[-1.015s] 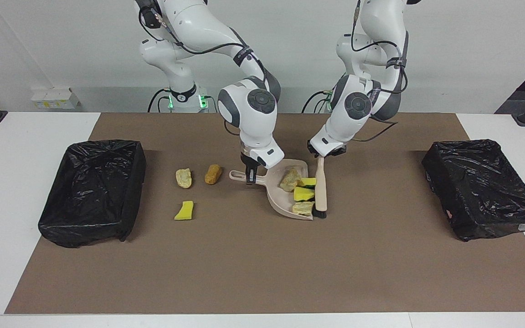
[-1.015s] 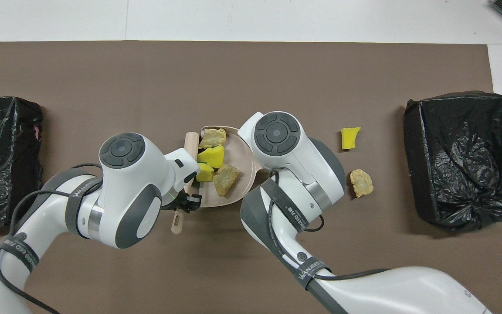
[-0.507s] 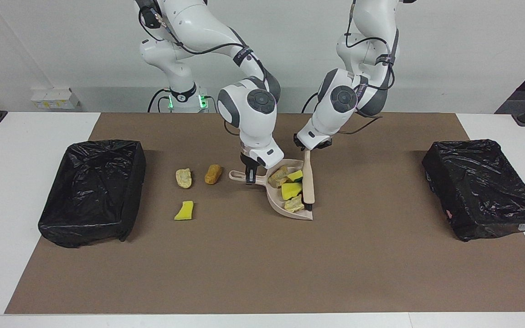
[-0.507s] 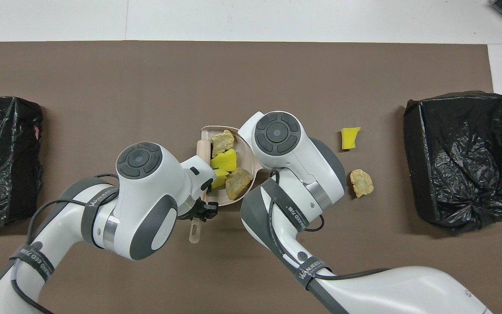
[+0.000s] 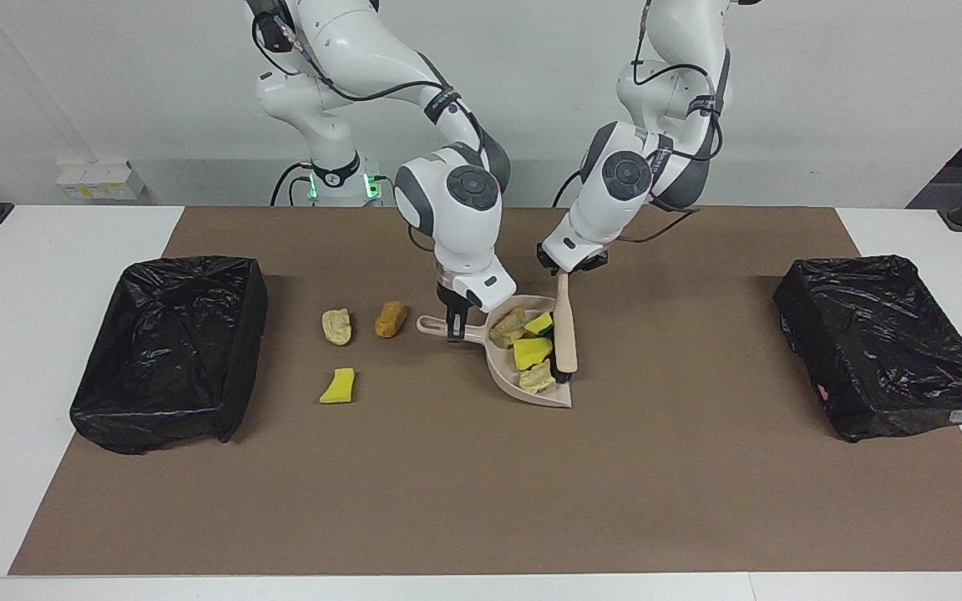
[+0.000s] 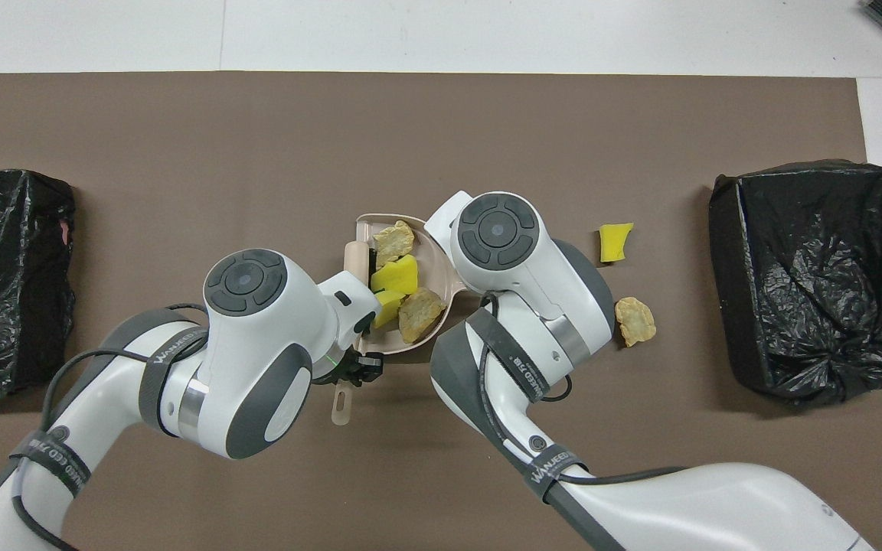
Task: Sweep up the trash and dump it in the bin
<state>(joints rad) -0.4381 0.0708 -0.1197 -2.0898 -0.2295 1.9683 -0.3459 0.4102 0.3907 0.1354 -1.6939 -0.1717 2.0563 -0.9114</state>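
Both arms bent low mid-table: right gripper [image 5: 453,327] pinching dustpan [image 5: 504,367] handle, left gripper [image 5: 566,269] clamped on brush [image 5: 564,327]; four scraps [image 5: 529,351] in pan.

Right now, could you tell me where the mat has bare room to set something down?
Free: the mat between dustpan and the left arm's end bin. Crowded: mid-table, where both grippers hold brush and dustpan, and beside three loose scraps.

Beige, yellow and black on brown

The dustpan [image 5: 504,367] is pale beige, the brush [image 5: 564,321] light wood with black bristles; scraps [image 5: 532,352] in the pan are yellow, tan and green-backed. Loose scraps: tan [image 5: 336,325], orange-brown [image 5: 391,318], yellow [image 5: 338,386]. Both bins [image 5: 168,351] [image 5: 886,344] wear glossy black liners; the mat [image 5: 481,492] is brown, the bench [image 5: 22,334] white.
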